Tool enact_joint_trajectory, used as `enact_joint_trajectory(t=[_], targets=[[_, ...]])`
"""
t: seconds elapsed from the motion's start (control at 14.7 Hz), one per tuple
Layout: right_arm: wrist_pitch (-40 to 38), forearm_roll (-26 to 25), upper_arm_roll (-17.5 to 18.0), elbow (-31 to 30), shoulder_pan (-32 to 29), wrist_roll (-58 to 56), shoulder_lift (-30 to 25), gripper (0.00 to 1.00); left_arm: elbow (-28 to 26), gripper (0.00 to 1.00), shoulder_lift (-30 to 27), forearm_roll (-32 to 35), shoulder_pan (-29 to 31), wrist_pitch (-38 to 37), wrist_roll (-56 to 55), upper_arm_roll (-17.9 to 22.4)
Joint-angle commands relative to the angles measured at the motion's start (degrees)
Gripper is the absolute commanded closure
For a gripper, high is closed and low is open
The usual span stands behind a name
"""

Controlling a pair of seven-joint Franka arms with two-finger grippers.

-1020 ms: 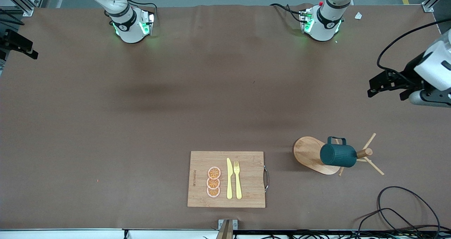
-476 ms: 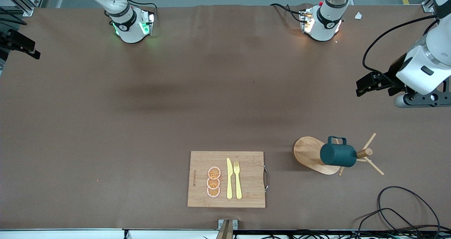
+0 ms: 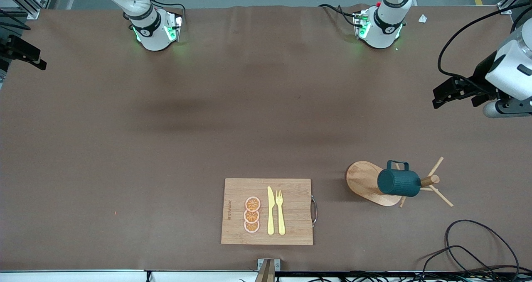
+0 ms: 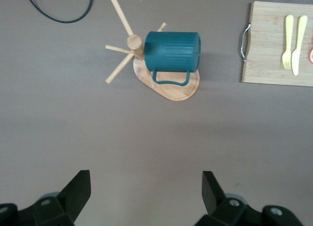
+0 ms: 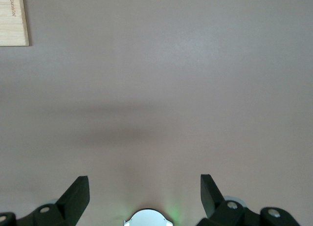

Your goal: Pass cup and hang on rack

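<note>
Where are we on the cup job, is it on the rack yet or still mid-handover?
Done, by the look of it: the cup hangs on the rack, beside the cutting board. Nothing is in hand: the left gripper hangs over bare table with jaws open and empty, and the right gripper likewise, at its own end. Nothing visible is left.

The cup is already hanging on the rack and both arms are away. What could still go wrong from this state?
1. The cup hangs on one thin peg of the rack; a bump could possibly slide it off.
2. The open left gripper hangs over bare table toward the left arm's end, so a careless sweep might hit the pegs.
3. The open right gripper seems harmless.
</note>
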Motion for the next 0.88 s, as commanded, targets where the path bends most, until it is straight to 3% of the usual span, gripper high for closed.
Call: enact_joint_trajectory(t=[0.0, 0.48, 0.82], targets=[[0.29, 0.48, 0.23, -1.17, -0.71, 0.28, -0.95, 0.0, -2.74, 0.0, -2.44, -0.71, -1.33, -0.43, 3.95, 2.52], [0.29, 0.49, 0.23, -1.34, -0.71, 0.28, -0.95, 0.0, -10.12, 0.0, -6.4, -0.45, -0.36, 1.59, 3.53, 2.61], [0.29, 0.49, 0.23, -1.34, -0.71, 0.19, -0.95, 0.0, -7.93, 0.0, -4.73, 0.26, -0.1, 1.68, 3.44, 2.61]])
